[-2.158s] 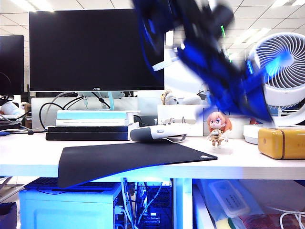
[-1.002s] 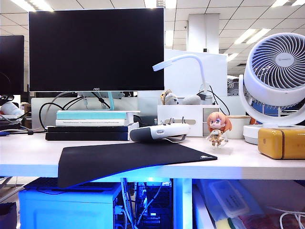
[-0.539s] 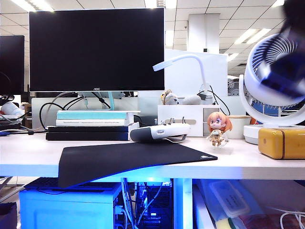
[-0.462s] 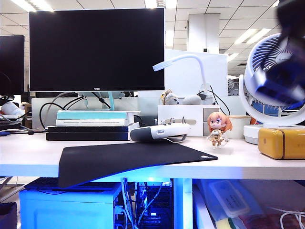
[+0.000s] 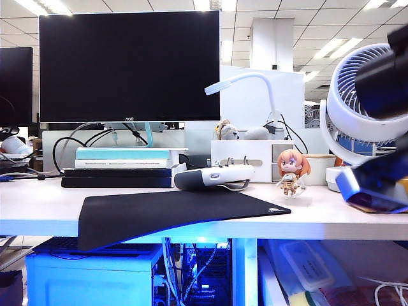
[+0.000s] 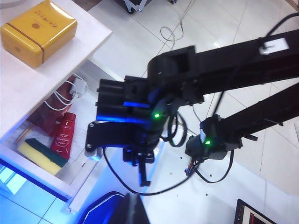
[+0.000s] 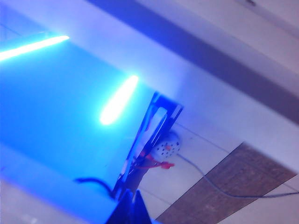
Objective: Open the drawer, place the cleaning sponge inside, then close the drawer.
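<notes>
Sponge first: the cleaning sponge (image 6: 43,152), yellow with a dark green top, lies in an open compartment under the bench (image 6: 28,79), beside a red bottle (image 6: 64,135); a sliver of it also shows low in the exterior view (image 5: 299,298). Whether that compartment is the drawer itself, I cannot tell. Its long axis runs along the compartment's front edge. The right arm, seen from the left wrist camera, hangs in front of this corner, and the right gripper (image 6: 140,165) points down toward the floor, clenched with nothing in it, higher and off to the side of the sponge, not touching. The left gripper (image 6: 132,211) is also clenched and empty, higher and farther away, so the right arm is the nearer one, in my judgement. In the exterior view the blurred right arm (image 5: 376,185) covers the yellow box (image 6: 38,31) at the bench's right end. Near the reach stand the red bottle and some cables (image 6: 74,88), which could get in the way.
</notes>
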`<move>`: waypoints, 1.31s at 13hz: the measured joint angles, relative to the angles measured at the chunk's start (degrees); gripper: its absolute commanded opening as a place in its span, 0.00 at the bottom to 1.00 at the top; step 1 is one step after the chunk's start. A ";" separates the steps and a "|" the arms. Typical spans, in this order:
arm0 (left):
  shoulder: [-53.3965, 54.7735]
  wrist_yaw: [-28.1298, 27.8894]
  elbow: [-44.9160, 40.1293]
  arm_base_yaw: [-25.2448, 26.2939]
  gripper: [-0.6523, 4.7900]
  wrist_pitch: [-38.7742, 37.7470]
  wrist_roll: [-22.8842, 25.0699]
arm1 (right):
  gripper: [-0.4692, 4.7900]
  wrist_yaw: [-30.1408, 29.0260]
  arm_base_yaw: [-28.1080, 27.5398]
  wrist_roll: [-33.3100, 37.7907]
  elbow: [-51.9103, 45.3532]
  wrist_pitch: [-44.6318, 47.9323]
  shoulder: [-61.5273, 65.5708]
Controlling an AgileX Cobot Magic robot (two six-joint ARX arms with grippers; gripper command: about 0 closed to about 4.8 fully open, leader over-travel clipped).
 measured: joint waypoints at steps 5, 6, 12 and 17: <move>0.00 0.02 0.00 -0.02 0.11 0.00 0.00 | 0.08 2.75 0.00 -0.22 -0.63 7.30 7.45; 0.00 0.02 0.00 -0.02 0.11 0.00 0.00 | 0.08 2.78 0.00 -0.20 -0.63 8.83 8.57; 0.00 -0.11 0.00 -0.02 0.11 0.24 0.00 | 0.08 4.46 0.02 -0.20 -0.66 13.51 9.29; 0.00 -0.26 0.00 -0.02 0.11 0.42 0.00 | 0.08 7.26 0.00 -0.20 -0.66 19.69 9.29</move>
